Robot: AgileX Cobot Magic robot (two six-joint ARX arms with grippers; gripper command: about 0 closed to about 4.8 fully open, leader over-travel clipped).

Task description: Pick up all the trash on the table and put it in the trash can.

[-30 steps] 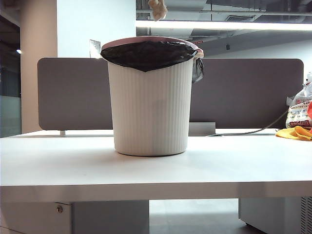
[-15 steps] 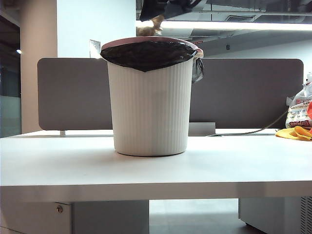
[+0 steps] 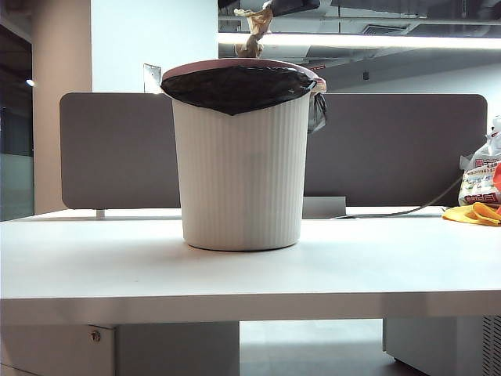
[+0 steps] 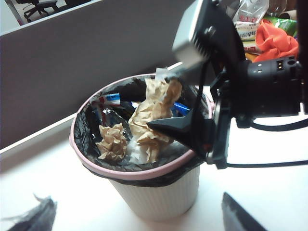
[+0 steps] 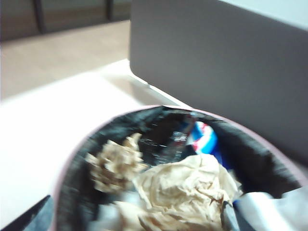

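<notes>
just above the trash can, a paper wad hangs seemingly between the right gripper's open jaws; left gripper open.

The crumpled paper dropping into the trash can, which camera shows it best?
The left wrist view: the crumpled paper hangs over the trash can, by the right gripper. The right wrist view shows it close but blurred. The exterior view shows only a strip above the rim.
</notes>
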